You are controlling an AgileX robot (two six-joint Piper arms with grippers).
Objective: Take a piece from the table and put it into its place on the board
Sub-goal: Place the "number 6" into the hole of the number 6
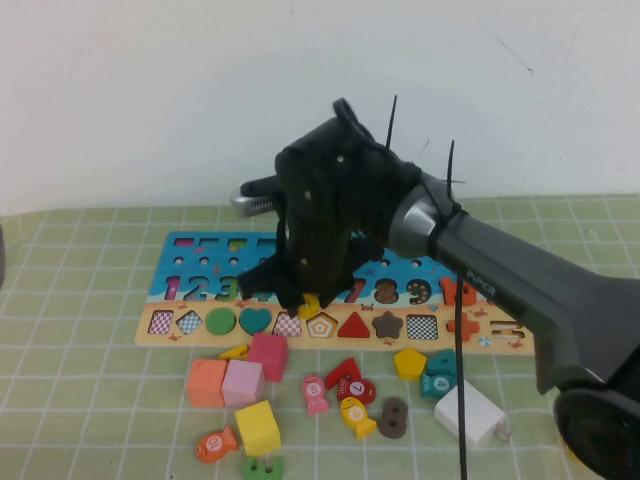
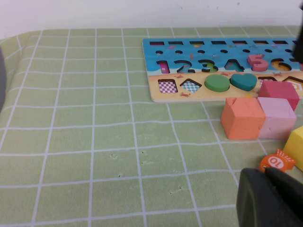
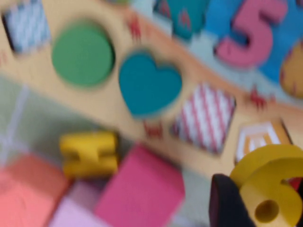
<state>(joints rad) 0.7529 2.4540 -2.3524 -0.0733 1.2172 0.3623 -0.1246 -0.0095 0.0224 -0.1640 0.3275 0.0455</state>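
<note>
The piece, a flat yellow "6" [image 3: 270, 189], is pinched by my right gripper, whose dark finger [image 3: 226, 203] presses against its side. Seen from the high view, the right gripper [image 1: 300, 295] hangs low over the middle of the board [image 1: 200, 245], with the yellow piece [image 1: 310, 305] at its tip just above the tan band. Right of the pink 5 [image 3: 253, 30] an unfilled recess [image 3: 293, 71] shows. The left gripper [image 2: 270, 198] is held high over the table [image 2: 94, 142], left of the board [image 2: 156, 47].
In front of the board lie an orange cube [image 1: 207, 382], a pink cube [image 1: 243, 382], a magenta block [image 1: 268, 355], a yellow cube [image 1: 258, 427], several numbered fish, a yellow pentagon [image 1: 409, 362], a brown 8 [image 1: 392, 417] and a white block [image 1: 470, 415].
</note>
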